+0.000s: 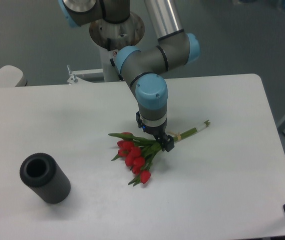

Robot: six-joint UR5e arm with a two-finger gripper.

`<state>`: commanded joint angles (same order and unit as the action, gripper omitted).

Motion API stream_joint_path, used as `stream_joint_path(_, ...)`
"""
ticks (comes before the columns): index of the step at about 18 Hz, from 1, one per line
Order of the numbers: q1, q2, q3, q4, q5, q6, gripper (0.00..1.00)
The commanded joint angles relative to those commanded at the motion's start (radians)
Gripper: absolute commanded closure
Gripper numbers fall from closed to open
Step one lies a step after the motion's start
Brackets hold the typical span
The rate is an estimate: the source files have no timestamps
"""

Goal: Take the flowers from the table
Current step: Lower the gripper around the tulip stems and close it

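The end effector [163, 142] sits down over the flowers [141, 153] on the counter [222, 175]; I can't tell its grip.

**Gripper low over the tulip stems**

The flowers [138, 155] lie on the table [222, 190], red buds pointing toward the near edge, stems running up and to the right. The gripper [165, 143] sits low over the stems, just right of the buds; whether its jaws grip cannot be told. A dark grey cylinder [44, 178] lies well left of the flowers.
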<state>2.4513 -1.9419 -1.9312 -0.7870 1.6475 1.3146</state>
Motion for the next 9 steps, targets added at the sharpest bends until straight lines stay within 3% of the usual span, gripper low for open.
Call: stream_joint_path(9,-0.011,-0.040,-0.009,0.040,-0.003,-0.028,0.00)
